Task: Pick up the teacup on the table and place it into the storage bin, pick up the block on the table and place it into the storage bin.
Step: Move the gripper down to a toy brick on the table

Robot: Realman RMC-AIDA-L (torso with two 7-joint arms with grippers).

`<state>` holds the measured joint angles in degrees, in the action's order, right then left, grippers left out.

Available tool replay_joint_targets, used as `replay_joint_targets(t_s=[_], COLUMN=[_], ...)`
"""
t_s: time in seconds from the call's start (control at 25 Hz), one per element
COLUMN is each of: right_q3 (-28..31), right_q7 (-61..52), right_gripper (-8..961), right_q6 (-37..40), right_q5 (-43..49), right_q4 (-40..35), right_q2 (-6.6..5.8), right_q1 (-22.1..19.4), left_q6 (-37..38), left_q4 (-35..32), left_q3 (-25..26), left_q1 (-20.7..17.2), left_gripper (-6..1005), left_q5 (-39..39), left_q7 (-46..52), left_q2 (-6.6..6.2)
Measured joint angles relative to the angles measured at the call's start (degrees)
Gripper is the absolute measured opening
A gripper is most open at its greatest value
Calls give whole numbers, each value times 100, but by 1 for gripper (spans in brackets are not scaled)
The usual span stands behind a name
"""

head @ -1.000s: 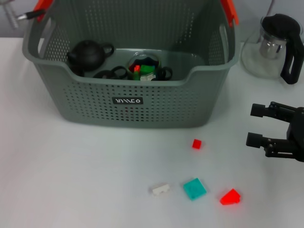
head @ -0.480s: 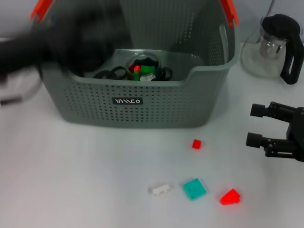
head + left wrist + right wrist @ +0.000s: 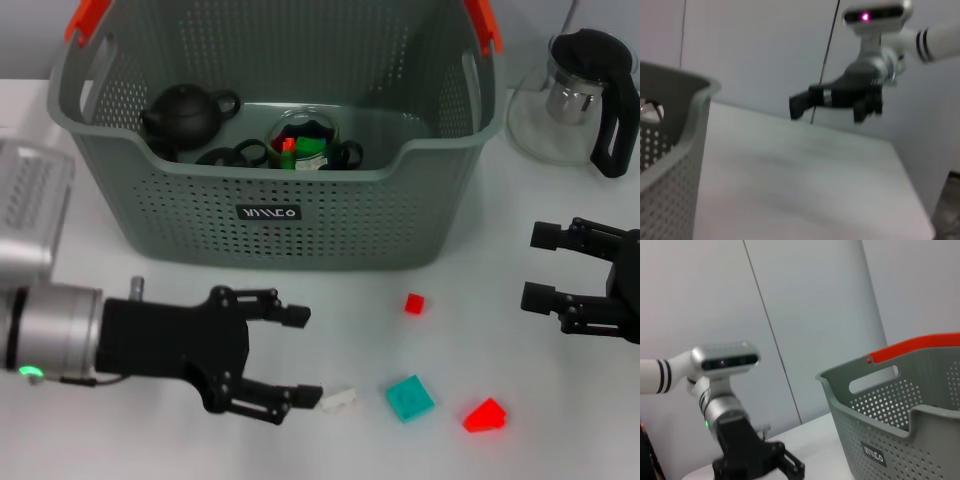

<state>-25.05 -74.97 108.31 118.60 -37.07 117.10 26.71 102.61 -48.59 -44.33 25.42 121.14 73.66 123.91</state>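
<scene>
Left gripper [image 3: 300,357] spread wide, holding nothing, lower fingertip beside a white block [image 3: 339,399] on the table [image 3: 150,450] before the grey bin [image 3: 270,215]. Its arm reaches in low from the left. Right gripper [image 3: 535,266] open, empty, parked right.

The large grey perforated plastic storage bin [image 3: 270,215] is carrying the only lettering in view: a small black rectangular label [image 3: 268,212] on its front wall, showing white stylised capitals. In the head view they are reading roughly as "WINCO", though the letters are too small to be sure. In the right wrist view the same label [image 3: 873,456] is appearing at an angle, again not clearly legible.
</scene>
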Motion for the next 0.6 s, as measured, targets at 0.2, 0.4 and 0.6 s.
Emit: replay_joint_targets(t_s=[0.2, 0.4, 0.6], right_q3=[0, 0, 0], right_q7=[0, 0, 0], right_gripper=[913, 913, 912], right_q6=[-6, -6, -14], right_q5=[-9, -12, -12], right_q4=[-2, -3, -3], right_q2=[-2, -4, -4], right_q1=[-22, -26, -26], left_q6=[-795, -1494, -1827], left_q4=[936, 1658, 2100], left_q3=[-55, -42, -47], left_q1=[11, 70, 79], left_gripper=[787, 734, 602], left_q5=[94, 42, -72], left_q7=[-817, -1671, -2360], left_q2=[50, 77, 86])
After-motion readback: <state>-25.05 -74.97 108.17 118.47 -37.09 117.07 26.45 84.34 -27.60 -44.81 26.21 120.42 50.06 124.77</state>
